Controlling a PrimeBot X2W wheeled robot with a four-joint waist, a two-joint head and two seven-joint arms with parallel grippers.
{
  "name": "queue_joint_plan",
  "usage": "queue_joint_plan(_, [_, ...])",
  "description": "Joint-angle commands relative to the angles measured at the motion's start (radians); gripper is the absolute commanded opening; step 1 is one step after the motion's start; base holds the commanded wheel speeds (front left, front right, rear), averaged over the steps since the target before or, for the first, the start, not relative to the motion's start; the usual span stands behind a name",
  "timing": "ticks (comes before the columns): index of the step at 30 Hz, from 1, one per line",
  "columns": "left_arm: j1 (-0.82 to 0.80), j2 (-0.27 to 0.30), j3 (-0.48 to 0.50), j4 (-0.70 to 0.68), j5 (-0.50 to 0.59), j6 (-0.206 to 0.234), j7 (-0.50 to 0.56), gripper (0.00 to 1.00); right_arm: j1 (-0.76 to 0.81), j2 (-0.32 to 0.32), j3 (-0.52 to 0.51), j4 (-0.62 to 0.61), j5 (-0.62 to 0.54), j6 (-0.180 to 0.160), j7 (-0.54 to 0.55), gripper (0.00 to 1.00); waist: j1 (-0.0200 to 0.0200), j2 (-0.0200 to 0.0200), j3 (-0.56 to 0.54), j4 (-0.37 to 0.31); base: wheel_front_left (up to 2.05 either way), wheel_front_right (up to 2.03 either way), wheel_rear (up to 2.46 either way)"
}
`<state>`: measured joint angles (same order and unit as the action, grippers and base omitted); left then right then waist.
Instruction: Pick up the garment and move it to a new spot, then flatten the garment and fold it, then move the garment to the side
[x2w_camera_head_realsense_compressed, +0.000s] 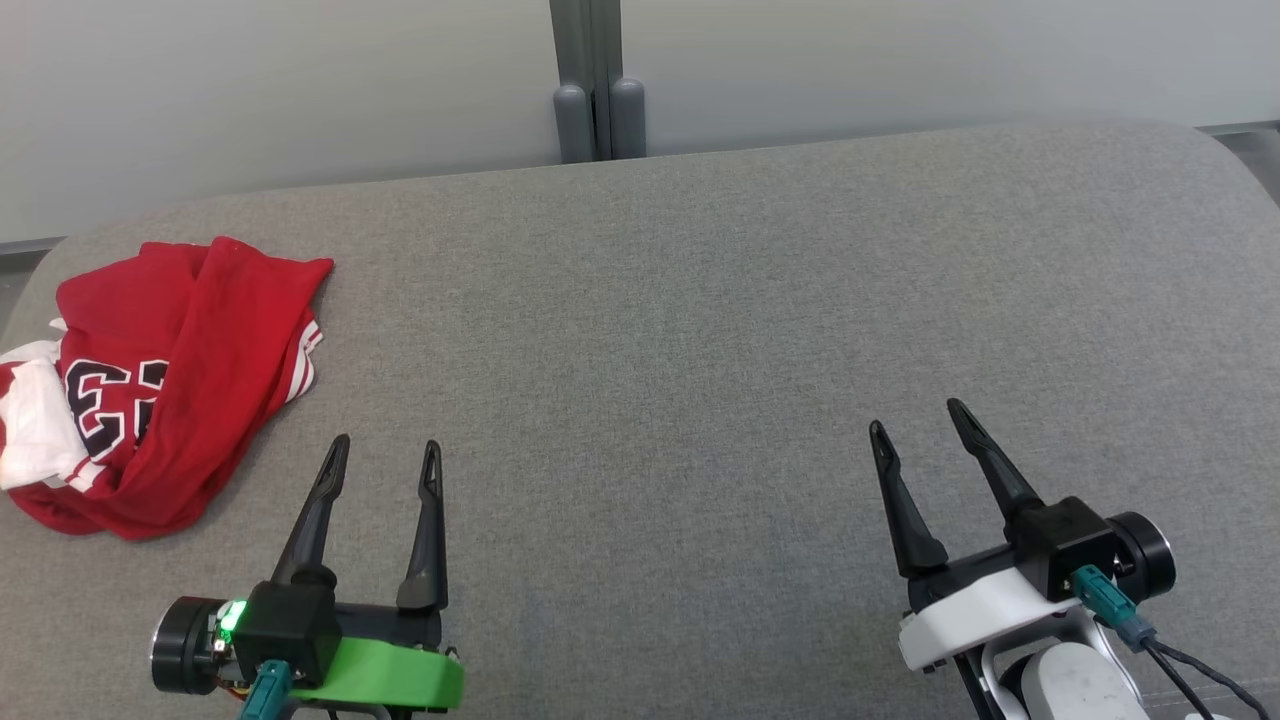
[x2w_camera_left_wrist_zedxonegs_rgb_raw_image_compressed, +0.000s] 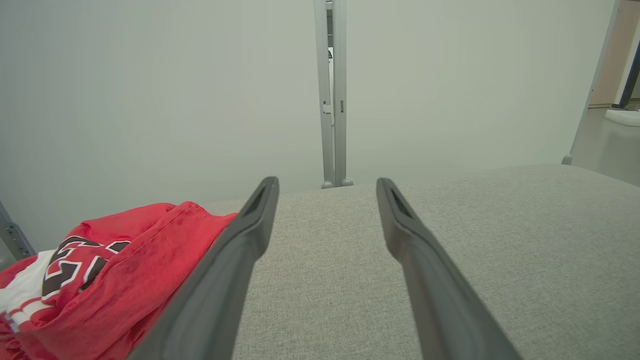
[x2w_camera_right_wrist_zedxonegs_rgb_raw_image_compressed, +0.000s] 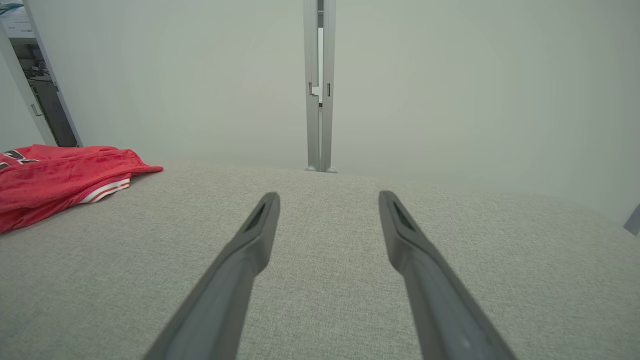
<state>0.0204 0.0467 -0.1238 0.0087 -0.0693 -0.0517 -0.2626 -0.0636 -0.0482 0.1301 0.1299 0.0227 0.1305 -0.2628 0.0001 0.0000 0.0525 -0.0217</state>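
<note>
The left claw (x2w_camera_head_realsense_compressed: 388, 443) is poised well above the near left part of the grey fabric-covered tabletop (x2w_camera_head_realsense_compressed: 700, 300), its two dark fingers spread apart and holding nothing. The right claw (x2w_camera_head_realsense_compressed: 916, 415) stands likewise parted and empty toward the near right edge.

Just beyond the left claw and to its left, a crumpled red garment (x2w_camera_head_realsense_compressed: 200, 380) with white trim and dark numerals lies bunched against the tabletop's left edge, toward the far left corner. Neither claw touches it, and by the look of it the pickup has not begun.

The left claw seems the natural one for the reach. It would do best to swing left, come down over a raised ridge of red cloth rather than a flat patch, and close on a thick fold so the whole heap lifts without dragging. The white part sits right at the edge, so a pinch taken further in looks safer. The broad bare middle of the tabletop offers room for the new spot, within reach of both claws for the flattening.
</note>
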Motion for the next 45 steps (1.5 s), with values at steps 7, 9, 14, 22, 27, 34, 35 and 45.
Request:
queue_joint_plan(7, [0.006,0.006,0.001,0.006,0.001,-0.004,-0.003,1.0,-0.002,-0.004,0.002,0.003,-0.005,0.0,-0.003,1.0,-0.0001,0.0,-0.001,0.001,0.0,0.0,0.0])
queue_joint_plan(9, [0.007,0.006,0.0,0.008,0.001,-0.004,-0.003,1.0,0.0,-0.004,0.002,0.004,-0.005,0.0,-0.003,1.0,-0.0001,0.0,-0.002,0.002,0.0,0.0,0.0])
queue_joint_plan(14, [0.005,0.006,-0.002,0.015,0.008,0.006,-0.003,1.0,0.011,-0.004,0.002,0.006,-0.013,0.0,-0.003,1.0,-0.0001,0.0,-0.005,0.019,0.0,0.0,0.0])
queue_joint_plan(22, [0.013,0.006,-0.005,0.029,0.011,0.029,-0.003,1.0,0.035,-0.003,0.02,0.013,-0.017,0.0,-0.003,1.0,-0.0001,0.0,-0.013,0.088,0.0,0.0,0.0])
queue_joint_plan(27, [0.009,0.006,-0.015,0.032,-0.001,0.045,-0.003,1.0,0.035,-0.003,0.024,0.011,-0.025,0.0,-0.003,1.0,-0.0001,0.0,-0.004,0.165,0.0,0.0,0.0])
queue_joint_plan(34, [0.001,0.006,-0.024,0.034,-0.024,0.064,-0.003,1.0,0.026,-0.003,0.03,0.011,-0.028,0.0,-0.003,1.0,-0.0001,0.0,0.013,0.284,0.0,0.0,0.0])
queue_joint_plan(35, [0.002,0.006,-0.026,0.034,-0.026,0.066,-0.003,1.0,0.027,-0.004,0.027,0.011,-0.029,0.0,-0.003,1.0,-0.0001,0.0,0.013,0.302,0.0,0.0,0.0])
queue_joint_plan(45, [0.006,0.006,-0.023,0.033,-0.027,0.078,-0.003,1.0,0.022,-0.004,0.033,0.021,-0.021,0.0,-0.003,1.0,-0.0001,0.0,0.018,0.429,0.0,0.0,0.0])
